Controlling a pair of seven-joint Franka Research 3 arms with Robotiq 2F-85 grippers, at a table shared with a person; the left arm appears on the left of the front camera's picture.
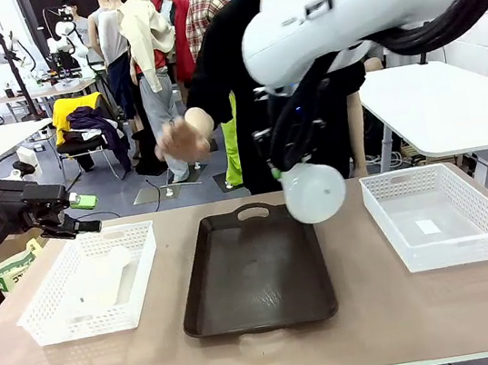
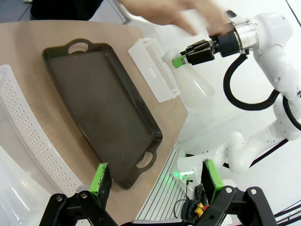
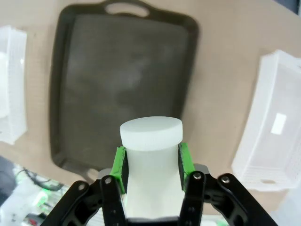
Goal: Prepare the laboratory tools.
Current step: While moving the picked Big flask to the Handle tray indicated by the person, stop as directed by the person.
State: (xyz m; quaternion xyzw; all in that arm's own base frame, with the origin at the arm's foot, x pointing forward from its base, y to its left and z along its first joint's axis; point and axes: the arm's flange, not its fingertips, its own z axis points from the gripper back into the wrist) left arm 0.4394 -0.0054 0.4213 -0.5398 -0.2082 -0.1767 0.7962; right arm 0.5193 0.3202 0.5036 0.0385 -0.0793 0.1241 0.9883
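Right hand (image 3: pixel 150 160) is closed on the neck of one flask (image 3: pixel 150 134), with a green pad on each side. The flask hangs in the air, clear of the worktop (image 1: pixel 382 309), over the far right part of the dark tray (image 1: pixel 253 273).

Left hand (image 2: pixel 157 176) is open with nothing between its fingers, hovering near the far edge of the left basket (image 1: pixel 91 329). The second flask (image 1: pixel 103 282) lies inside that basket.

A person's hand (image 1: pixel 181 140), blurred, is raised beyond the tray's far edge.

R arm is reaching in over the middle, wrist angling down, right gripper (image 3: pixel 150 162) squeezing a flask (image 3: pixel 150 134) btwn both pads. L arm is hanging low at far left, left gripper (image 2: pixel 157 181) pointing inward, fingers spread wide.
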